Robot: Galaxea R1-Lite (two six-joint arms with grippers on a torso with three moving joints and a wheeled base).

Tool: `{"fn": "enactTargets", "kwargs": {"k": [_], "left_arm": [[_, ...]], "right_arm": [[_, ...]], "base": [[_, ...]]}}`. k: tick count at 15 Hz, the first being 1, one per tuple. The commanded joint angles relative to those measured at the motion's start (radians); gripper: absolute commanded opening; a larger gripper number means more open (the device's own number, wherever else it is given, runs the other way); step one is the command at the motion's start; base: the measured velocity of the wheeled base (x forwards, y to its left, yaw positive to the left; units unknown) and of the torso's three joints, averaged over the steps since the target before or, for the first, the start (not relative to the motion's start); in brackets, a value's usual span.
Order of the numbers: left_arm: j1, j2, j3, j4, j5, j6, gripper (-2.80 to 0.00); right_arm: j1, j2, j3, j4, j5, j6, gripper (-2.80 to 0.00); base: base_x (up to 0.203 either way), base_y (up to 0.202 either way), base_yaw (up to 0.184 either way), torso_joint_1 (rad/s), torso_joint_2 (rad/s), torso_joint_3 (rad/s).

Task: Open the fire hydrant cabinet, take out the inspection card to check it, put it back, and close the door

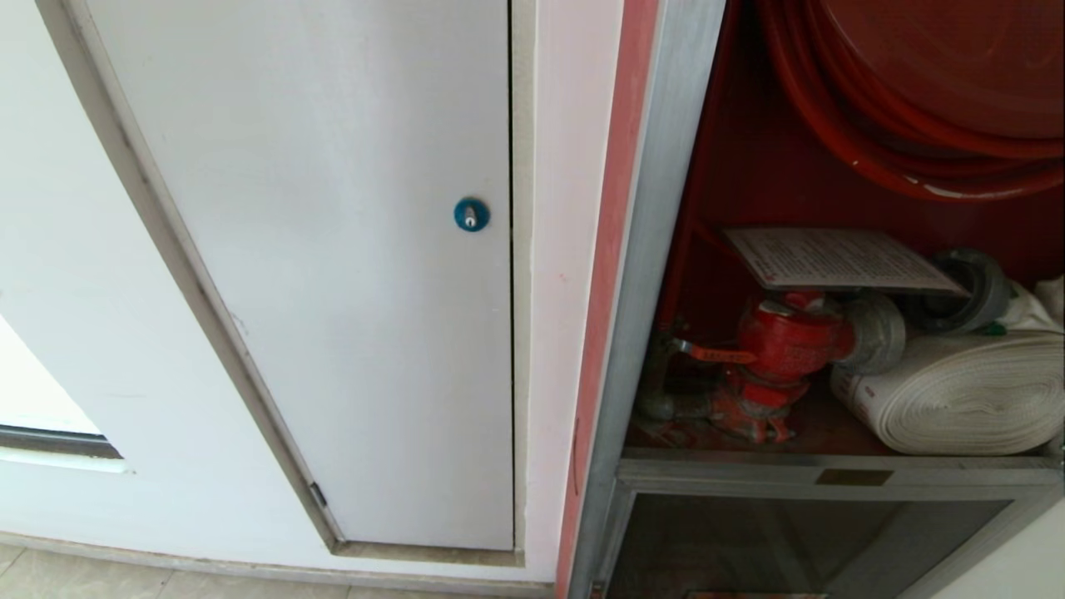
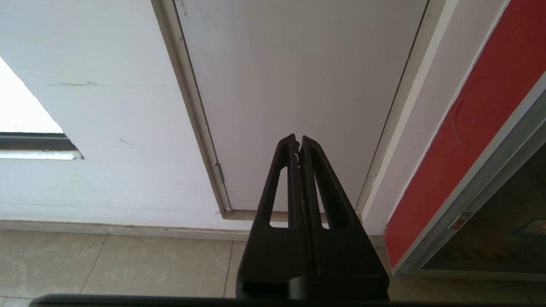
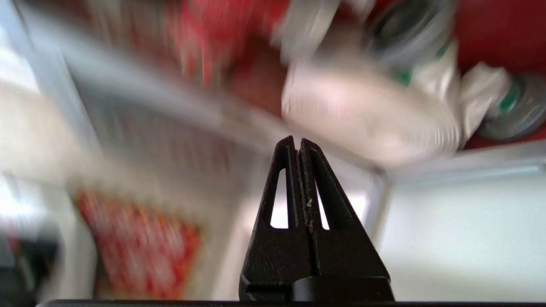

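1. In front of the fire hydrant cabinet [image 1: 749,208], the right gripper [image 3: 297,145] is showing its jaws pressed fully together and gripping nothing; its wrist view is smearing, so it looks to be on the move toward the cabinet's lower shelf.
2. Just beyond those closed tips, the white rolled hose [image 3: 367,123] is filling the view, with the red valve [image 3: 204,30] off to one side of it, both inside the cabinet.
3. The left gripper [image 2: 298,143] is sitting parked outside the cabinet, jaws also pinched tight and empty, pointing at the plain white panel door [image 2: 298,85] beside the cabinet's red edge.
4. Inside the cabinet, the inspection card [image 1: 840,259] is lying flat on top of the red valve [image 1: 786,337], face up and leaning slightly, probably rested there so it stays in easy reach at the front.
5. The white hose [image 1: 957,391] is lying coiled on the cabinet floor just beside the valve, and the red hose reel [image 1: 932,91] is hanging above the card.
6. The cabinet is standing open; its glass door is not covering the card or the hoses, so opening appears done.
7. My read: the card pickup is coming next, and those jaws will need to part first.
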Motion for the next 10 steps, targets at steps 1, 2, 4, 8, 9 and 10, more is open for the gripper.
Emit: {"fn": "enactTargets", "kwargs": {"k": [1, 2, 4, 8, 9, 10], "left_arm": [[0.0, 0.001, 0.0, 0.0, 0.0, 0.0, -2.8], [0.0, 0.001, 0.0, 0.0, 0.001, 0.0, -2.8], [0.0, 0.001, 0.0, 0.0, 0.0, 0.0, -2.8], [0.0, 0.001, 0.002, 0.0, 0.001, 0.0, -2.8], [0.0, 0.001, 0.0, 0.0, 0.0, 0.0, -2.8], [0.0, 0.001, 0.0, 0.0, 0.001, 0.0, -2.8]], "right_arm": [[-0.003, 0.067, -0.039, 0.084, -0.031, -0.099, -2.8], [-0.011, 0.08, -0.039, 0.09, -0.06, -0.18, -2.8], [-0.024, 0.11, -0.043, 0.078, -0.126, -0.285, -2.8], [-0.02, 0.135, -0.017, 0.011, -0.222, -0.362, -2.8], [-0.013, 0.133, 0.008, -0.041, -0.229, -0.368, -2.8], [-0.005, 0.127, 0.039, -0.094, -0.229, -0.371, -2.8]], "base": [[0.0, 0.0, 0.0, 0.0, 0.0, 0.0], [0.0, 0.0, 0.0, 0.0, 0.0, 0.0], [0.0, 0.0, 0.0, 0.0, 0.0, 0.0], [0.0, 0.0, 0.0, 0.0, 0.0, 0.0], [0.0, 0.0, 0.0, 0.0, 0.0, 0.0], [0.0, 0.0, 0.0, 0.0, 0.0, 0.0]]}}
